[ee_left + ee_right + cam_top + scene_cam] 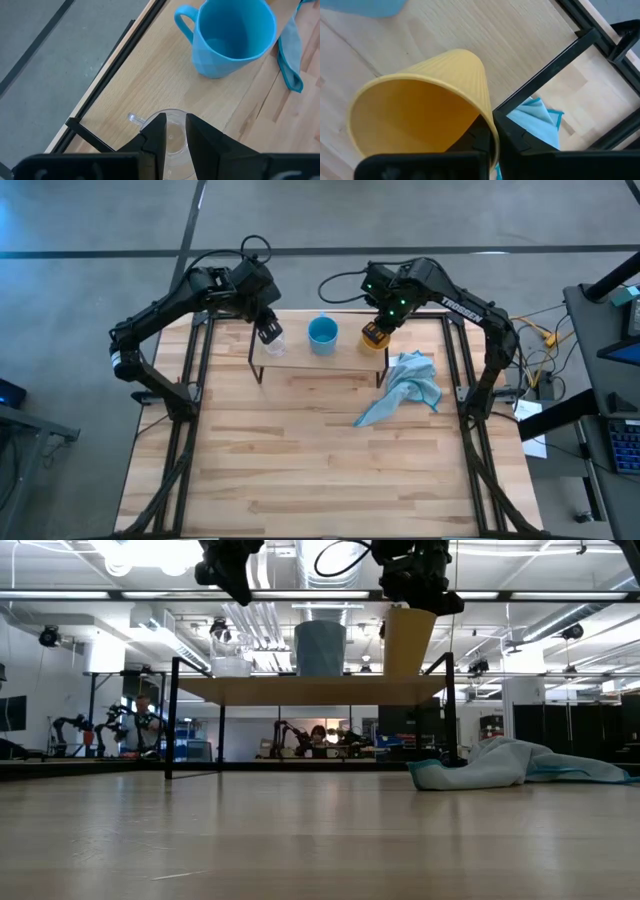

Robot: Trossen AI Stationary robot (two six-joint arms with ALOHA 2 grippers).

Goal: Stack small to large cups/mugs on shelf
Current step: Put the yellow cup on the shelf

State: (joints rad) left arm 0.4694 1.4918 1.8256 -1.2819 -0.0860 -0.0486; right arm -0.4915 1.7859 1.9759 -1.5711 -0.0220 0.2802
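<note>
Shelf (318,366) stands at the worktop's (320,470) far edge, carrying three cups in a row. Left gripper (268,332) jaws are nearly closed, hovering above the clear glass at the shelf's left end. Right gripper (378,332) jaws clamp the yellow-orange cup's (420,115) rim at the right end. Light blue cup (322,334) stands between them. Blue cloth (405,388) lies near the worktop's right edge.

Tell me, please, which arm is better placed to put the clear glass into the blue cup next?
The left. Its gripper is already at the clear glass, both fingers above the rim, right beside the blue cup on the shelf. The right gripper is occupied, gripping the yellow cup at the shelf's other end.
</note>
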